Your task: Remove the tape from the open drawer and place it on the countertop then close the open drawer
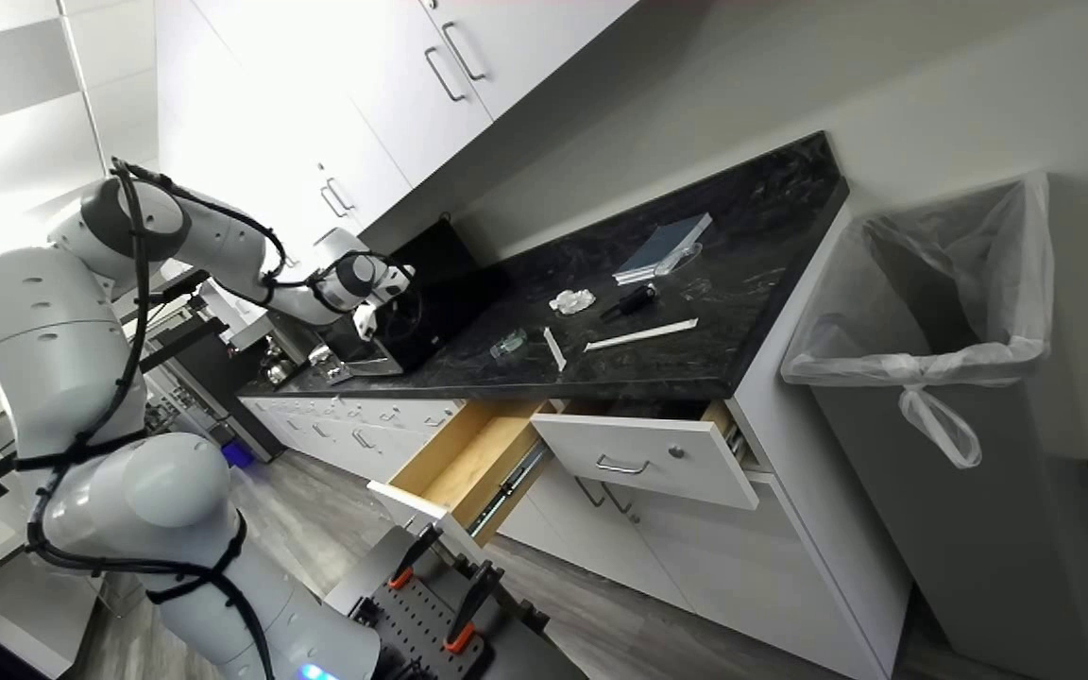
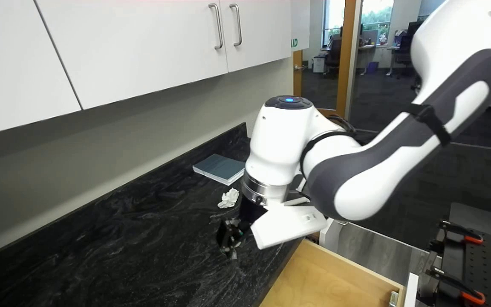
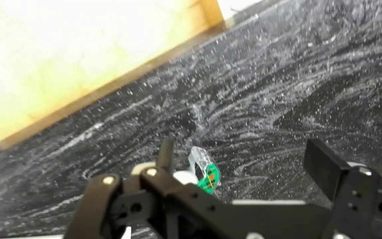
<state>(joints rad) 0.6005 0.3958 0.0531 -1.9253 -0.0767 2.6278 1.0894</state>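
The tape (image 3: 211,176) lies on the countertop (image 3: 260,99) near its front edge, just in from the open drawer (image 1: 468,467), so we judge the placing done and the closing next. Our gripper (image 3: 240,154) stands with its fingers well apart, holding nothing; in the wrist view the tape shows beyond the fingertips, nearer one finger and partly hidden. We would now carry the gripper out past the front edge and push the open drawer inward.

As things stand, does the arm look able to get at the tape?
Probably yes: the gripper is open above the countertop, and nothing seems to lie over the tape, though the wrist view shows it off-centre, so a shift may be needed.
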